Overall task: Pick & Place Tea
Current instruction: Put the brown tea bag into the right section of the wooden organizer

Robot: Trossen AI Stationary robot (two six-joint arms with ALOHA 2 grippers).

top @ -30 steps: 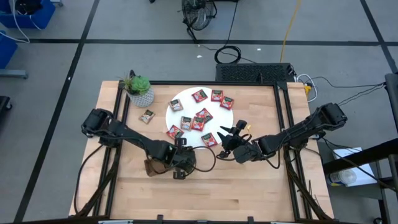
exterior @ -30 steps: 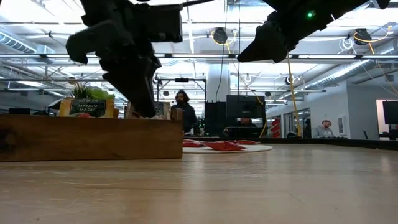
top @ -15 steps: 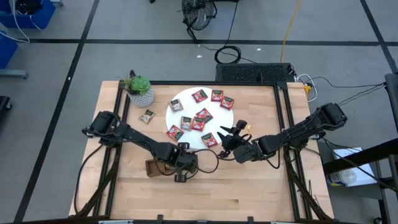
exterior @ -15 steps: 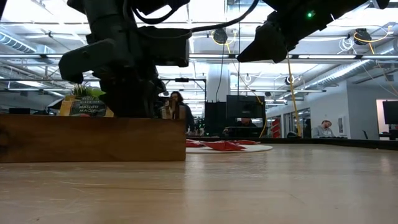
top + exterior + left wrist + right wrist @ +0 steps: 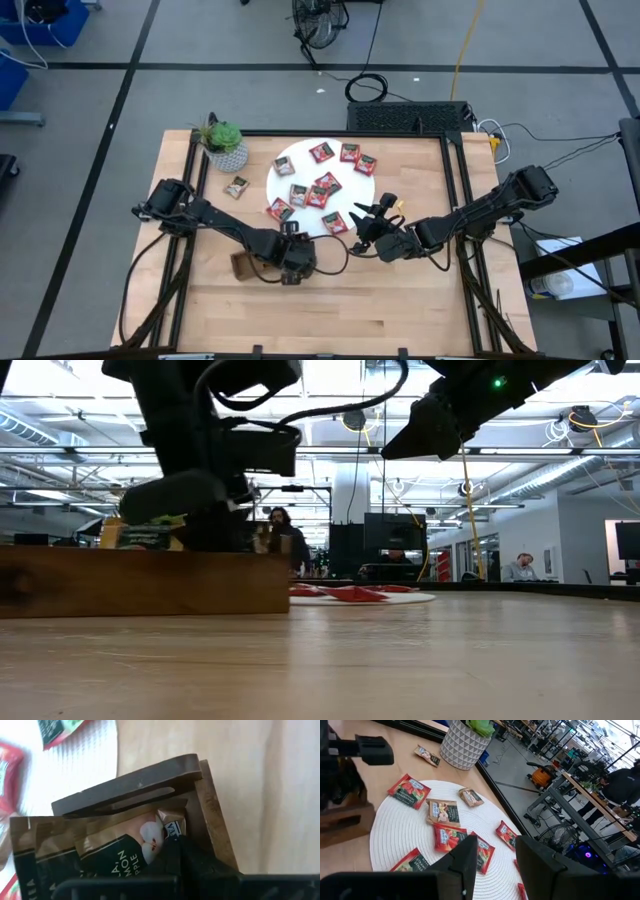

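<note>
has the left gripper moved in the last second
Yes. In the low view the left gripper has moved down slightly, over the wooden tray; the right gripper hasn't.

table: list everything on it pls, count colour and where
white disc: one, white, far middle of the table
red sachets: about eight, on the disc
grey-brown sachets: two on the disc, one more lying beside the plant
potted plant: one, green in a white pot, far left corner
wooden tray: one, brown, near left, sachets standing inside
left gripper: shut, at the tray
right gripper: part open, empty, at the disc's edge
</note>
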